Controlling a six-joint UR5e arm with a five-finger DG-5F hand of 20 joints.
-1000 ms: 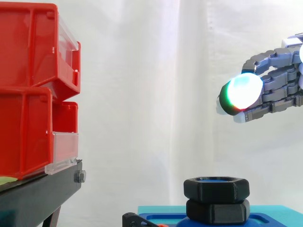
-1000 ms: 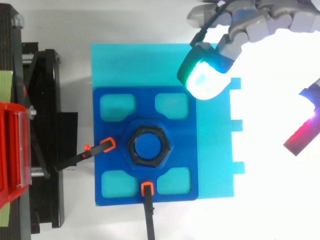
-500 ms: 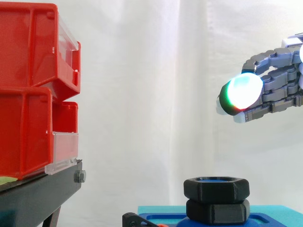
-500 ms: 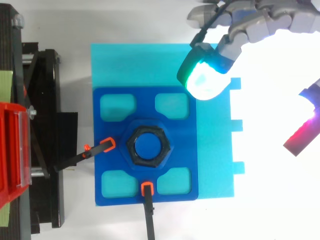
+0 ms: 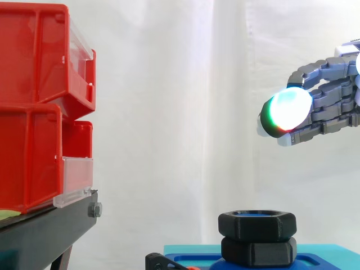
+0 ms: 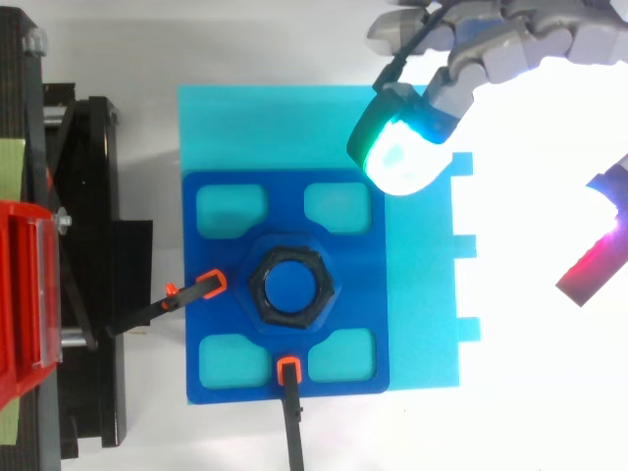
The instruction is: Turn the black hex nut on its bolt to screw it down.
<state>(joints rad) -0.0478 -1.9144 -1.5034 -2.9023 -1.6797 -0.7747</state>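
Observation:
The black hex nut [image 5: 257, 224] sits on top of a second black hex piece [image 5: 259, 251], on a blue bolt [image 6: 291, 285] at the middle of the dark blue fixture [image 6: 226, 250]. From above the nut [image 6: 291, 312] is a black ring around the bolt's blue end. My hand [image 5: 332, 107] hovers well above and to the right of the nut, apart from it. Its fingers are relaxed and spread, with nothing between them. One glowing green-white fingertip [image 6: 400, 149] is over the fixture's far right corner, and a magenta-lit one [image 6: 589, 270] is off to the right.
The fixture lies on a cyan plate [image 6: 422, 294], held by two black clamps with orange tips [image 6: 211, 285] [image 6: 287, 369]. Stacked red bins [image 5: 39, 107] on a black stand [image 5: 50, 233] rise at the left.

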